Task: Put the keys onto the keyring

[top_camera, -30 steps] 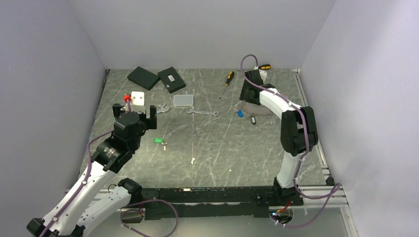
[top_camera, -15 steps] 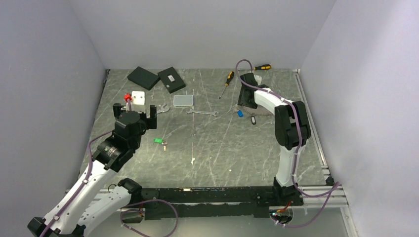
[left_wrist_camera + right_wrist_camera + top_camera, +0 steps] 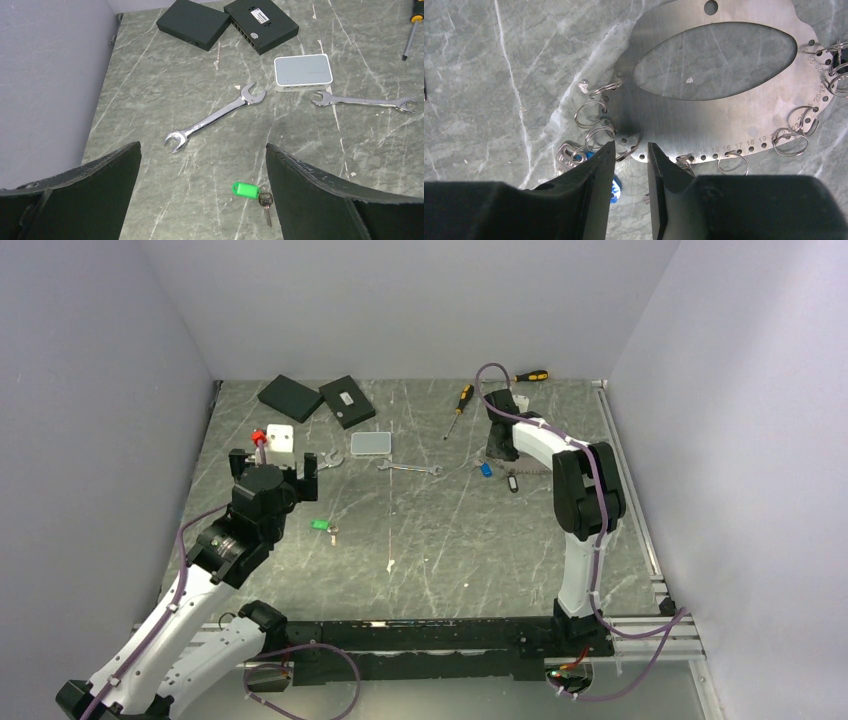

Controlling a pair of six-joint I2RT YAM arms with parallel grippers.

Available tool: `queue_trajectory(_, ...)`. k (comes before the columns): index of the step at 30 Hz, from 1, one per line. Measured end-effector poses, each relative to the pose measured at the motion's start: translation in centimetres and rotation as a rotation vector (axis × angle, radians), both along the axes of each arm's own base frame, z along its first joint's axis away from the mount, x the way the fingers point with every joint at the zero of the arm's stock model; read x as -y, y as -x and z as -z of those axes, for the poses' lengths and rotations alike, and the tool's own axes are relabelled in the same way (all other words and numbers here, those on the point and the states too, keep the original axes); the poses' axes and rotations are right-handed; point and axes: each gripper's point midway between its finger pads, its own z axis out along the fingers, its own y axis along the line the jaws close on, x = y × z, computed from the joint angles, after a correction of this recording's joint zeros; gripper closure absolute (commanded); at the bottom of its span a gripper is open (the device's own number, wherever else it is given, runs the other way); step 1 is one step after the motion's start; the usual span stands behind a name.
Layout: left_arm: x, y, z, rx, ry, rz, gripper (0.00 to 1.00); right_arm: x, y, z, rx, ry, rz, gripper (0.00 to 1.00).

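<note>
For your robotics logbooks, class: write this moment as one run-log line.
left pincer: open, near green-tagged key | right pincer: nearly closed at keyring plate rim, grip unclear

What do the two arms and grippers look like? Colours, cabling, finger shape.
Same build on both: the left arm and right arm have white link shells with black joint housings. A purple cable runs outside along each. The left gripper and right gripper are black, with flat, tapered matte fingers. No markings legible.

- blue tag (image 3: 614,188) mostly hidden behind right gripper (image 3: 630,146);
- keyring (image 3: 664,120) clipped by right wrist view's top edge;
- screwdriver (image 3: 408,42) cut off at left wrist view's top-right corner
</note>
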Motion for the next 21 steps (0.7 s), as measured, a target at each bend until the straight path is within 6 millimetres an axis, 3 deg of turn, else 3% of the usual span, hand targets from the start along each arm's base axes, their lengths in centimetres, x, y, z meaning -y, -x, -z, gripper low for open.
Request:
queue_trajectory(4, 0.0, 0.0, 0.0, 0.000, 0.000, -0.001, 0.01, 0.0, 0.0, 0.0, 0.000, -0.001, 0.006, 0.69)
queue_trajectory(7, 0.0, 0.0, 0.0, 0.000, 0.000, 0.000, 0.01, 0.0, 0.0, 0.0, 0.000, -0.003, 0.008, 0.81)
queue_trajectory(14, 0.0, 0.0, 0.0, 0.000, 0.000, -0.001, 0.01, -0.1, 0.1, 0.1, 0.001, -0.007, 0.012, 0.82)
queue_trajectory(17, -0.1, 0.0, 0.0, 0.000, 0.000, -0.002, 0.01, 0.0, 0.3, 0.4, -0.007, -0.005, 0.013, 0.75)
queue_trajectory(21, -0.1, 0.0, 0.0, 0.000, 0.000, -0.002, 0.01, 0.2, 1.1, 1.2, -0.023, -0.003, 0.019, 0.51)
